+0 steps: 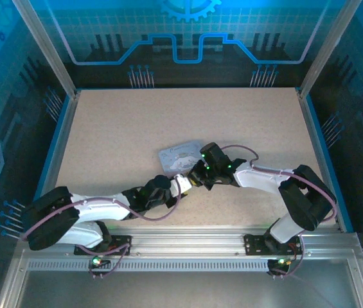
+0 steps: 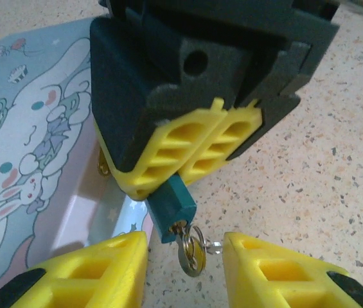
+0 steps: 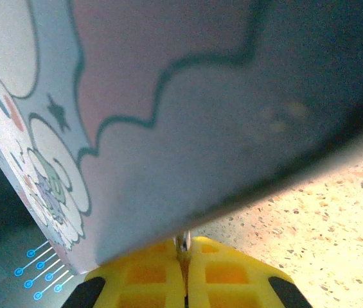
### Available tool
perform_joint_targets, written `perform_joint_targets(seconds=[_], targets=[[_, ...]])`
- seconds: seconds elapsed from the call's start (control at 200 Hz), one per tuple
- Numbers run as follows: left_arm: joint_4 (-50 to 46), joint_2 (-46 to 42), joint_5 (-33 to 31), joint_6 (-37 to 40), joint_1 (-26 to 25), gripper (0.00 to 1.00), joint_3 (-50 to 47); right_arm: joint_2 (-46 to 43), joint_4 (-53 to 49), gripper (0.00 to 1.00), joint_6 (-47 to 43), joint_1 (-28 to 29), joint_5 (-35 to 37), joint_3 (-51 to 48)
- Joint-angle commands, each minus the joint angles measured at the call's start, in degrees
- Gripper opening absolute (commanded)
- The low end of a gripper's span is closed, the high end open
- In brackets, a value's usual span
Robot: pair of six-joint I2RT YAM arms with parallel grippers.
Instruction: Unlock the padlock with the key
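Speckled beige tabletop lies under both my wrists, and the work is held just above it. Nearest my left camera, my left gripper stands spread. Its two yellow fingers have a gap between them and pinch nothing. In that gap, touching neither finger as far as I can tell, dangles what I take for the key. It is a small bright metal loop at the lock's lower end, too small for me to say which part is blade and which is ring.

Just beyond hangs the padlock, a little teal block, square-edged and tilted. Its upper end is buried between the pads of my right gripper, which is pressed together on it. I judge the right holds it out this way, keyhole end toward my left, so that the left can close on the key and turn it. The modest spread of the left fingers suits so thin a target. From my right wrist I see those fingers meeting with a sliver of metal between them.

Behind the lock sits the pale blue cartoon tin, just beside it; whether they touch I cannot tell. Farthest off, seen from above, is the blue-lit back wall of the enclosure.
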Motion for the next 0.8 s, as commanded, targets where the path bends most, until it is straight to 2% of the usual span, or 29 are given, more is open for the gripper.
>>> perform_joint_targets(seconds=[0.0, 0.32, 0.44, 0.56, 0.645, 0.795], targets=[[1.2, 1.3, -0.9, -1.4, -0.4, 0.36, 1.8, -0.1, -0.4, 0.00, -0.5, -0.4, -1.2, 1.7], [0.7, 3.6, -2.6, -1.8, -0.4, 0.33, 2.5, -0.2, -0.4, 0.00, -0.4, -0.4, -1.2, 1.7], [0.5, 3.1, -2.4, -2.4, -0.4, 0.17, 2.4, -0.2, -0.5, 0.00, -0.5, -0.4, -1.2, 1.7], [0.5, 2.6, -2.0, -3.2, -0.4, 0.12, 2.4, 0.0, -0.2, 0.00, -0.5, -0.4, -1.1, 1.5], [-0.1, 1.8, -1.4, -4.5, -0.4, 0.00, 2.5, 0.1, 0.2, 0.00, -0.5, -0.4, -1.2, 1.2], [-1.6, 0.2, -0.5, -9.3, -0.3, 0.00, 2.7, -0.1, 2.4, 0.00, 0.5, -0.3, -0.9, -0.1]])
